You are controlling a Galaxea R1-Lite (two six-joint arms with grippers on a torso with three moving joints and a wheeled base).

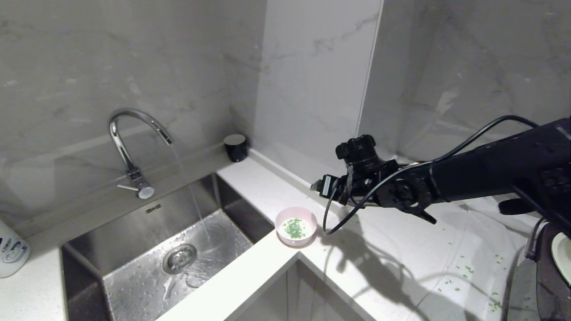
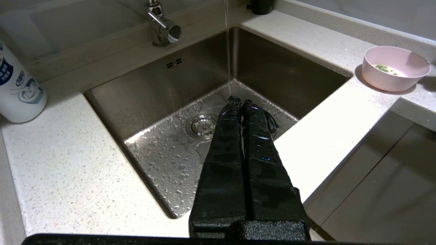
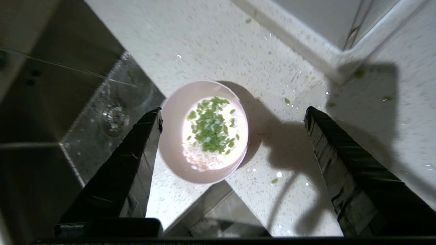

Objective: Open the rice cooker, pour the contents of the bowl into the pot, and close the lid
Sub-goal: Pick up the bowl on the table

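The bowl (image 1: 296, 232) stands upright on the white speckled worktop (image 1: 392, 249), at the inner corner where the worktop turns, just beside the right-hand rim of the sink (image 1: 147, 249). The contents of the bowl (image 3: 211, 127) are chopped green bits lying over whitish grains, gathered in the middle of the white inside.

The right gripper (image 3: 233, 114) hangs above the bowl, pointing down at it, fingers (image 3: 136, 149) released and spread wide. One finger lines up with the bowl's rim on the sink side; the other is well apart from it over bare worktop. Neither touches the bowl. In the head view the right arm reaches in from the right, its wrist above and just to the right of the bowl.

Loose green bits (image 1: 466, 269) are scattered on the worktop toward the right. At the right edge of the head view, part of the rice cooker (image 1: 546, 285) shows, with a white surface within.

The left gripper (image 2: 240, 102) is held in front of the sink, fingers clenched together on nothing. The tap (image 1: 134, 147) is running, a thin stream falling into the wet basin. A white printed bottle (image 1: 11, 249) stands on the worktop left of the sink, a small black cup (image 1: 235, 147) in the back corner.
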